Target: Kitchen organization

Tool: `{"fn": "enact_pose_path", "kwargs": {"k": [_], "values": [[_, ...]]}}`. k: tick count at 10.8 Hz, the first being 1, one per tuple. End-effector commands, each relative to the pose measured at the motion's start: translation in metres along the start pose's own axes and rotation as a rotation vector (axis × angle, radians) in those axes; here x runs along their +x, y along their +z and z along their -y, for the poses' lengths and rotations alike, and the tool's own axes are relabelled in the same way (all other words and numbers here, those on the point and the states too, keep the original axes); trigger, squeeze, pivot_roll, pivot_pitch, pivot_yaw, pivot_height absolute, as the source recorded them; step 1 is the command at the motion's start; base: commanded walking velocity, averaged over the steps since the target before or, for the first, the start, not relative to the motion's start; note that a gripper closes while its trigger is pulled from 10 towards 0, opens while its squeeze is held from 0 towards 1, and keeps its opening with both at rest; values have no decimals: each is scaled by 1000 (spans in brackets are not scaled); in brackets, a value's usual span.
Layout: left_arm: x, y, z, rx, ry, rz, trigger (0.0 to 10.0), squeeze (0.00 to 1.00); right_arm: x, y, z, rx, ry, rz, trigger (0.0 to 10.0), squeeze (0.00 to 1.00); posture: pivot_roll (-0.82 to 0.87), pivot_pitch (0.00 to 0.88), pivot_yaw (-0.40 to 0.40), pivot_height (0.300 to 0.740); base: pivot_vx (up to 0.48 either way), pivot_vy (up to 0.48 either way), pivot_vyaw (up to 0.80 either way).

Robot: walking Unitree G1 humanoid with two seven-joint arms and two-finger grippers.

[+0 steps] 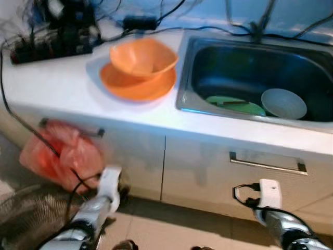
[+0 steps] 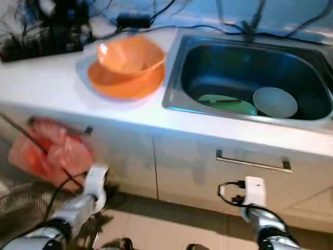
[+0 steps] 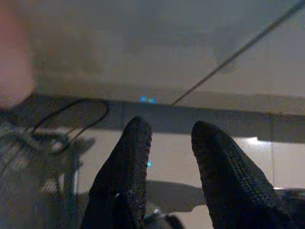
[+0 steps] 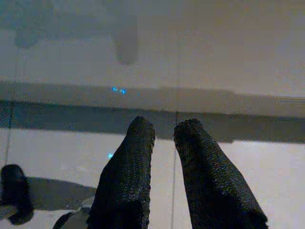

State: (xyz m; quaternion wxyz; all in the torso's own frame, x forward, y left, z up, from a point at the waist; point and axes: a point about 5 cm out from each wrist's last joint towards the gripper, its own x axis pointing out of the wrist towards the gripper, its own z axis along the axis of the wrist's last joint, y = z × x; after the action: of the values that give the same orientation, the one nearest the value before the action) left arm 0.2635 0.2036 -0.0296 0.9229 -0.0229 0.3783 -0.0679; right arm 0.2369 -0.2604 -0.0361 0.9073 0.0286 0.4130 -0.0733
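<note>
An orange bowl (image 1: 143,57) sits tilted on an orange plate (image 1: 136,84) on the white counter, just left of the steel sink (image 1: 239,57). In the sink lie a green plate (image 1: 234,105) and a grey bowl (image 1: 283,103). Both silver arms hang low in front of the cabinets, the left arm (image 1: 104,195) below the orange dishes and the right arm (image 1: 270,200) below the sink. My left gripper (image 3: 169,131) points at the floor and cabinet base, open and empty. My right gripper (image 4: 164,129) points the same way, its fingertips nearly together and holding nothing.
A red plastic bag (image 1: 62,156) hangs from a cabinet handle at the left. A black power strip with tangled cables (image 1: 57,36) lies at the back left of the counter. A metal drawer handle (image 1: 268,162) sits under the sink. Tiled floor lies below.
</note>
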Motion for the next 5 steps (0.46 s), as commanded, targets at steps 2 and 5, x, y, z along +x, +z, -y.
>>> {"fn": "enact_pose_path", "kwargs": {"k": [2, 5], "values": [[0, 10, -2, -41, -21, 13, 10000, 0, -1, -4, 2, 3, -7, -18, 10000, 0, 147, 122, -23, 740, 0, 0, 0], [0, 1, 0, -38, -22, -17, 10000, 0, 0, -1, 1, 8, 3, -12, 10000, 0, 142, 127, -24, 740, 0, 0, 0]]}}
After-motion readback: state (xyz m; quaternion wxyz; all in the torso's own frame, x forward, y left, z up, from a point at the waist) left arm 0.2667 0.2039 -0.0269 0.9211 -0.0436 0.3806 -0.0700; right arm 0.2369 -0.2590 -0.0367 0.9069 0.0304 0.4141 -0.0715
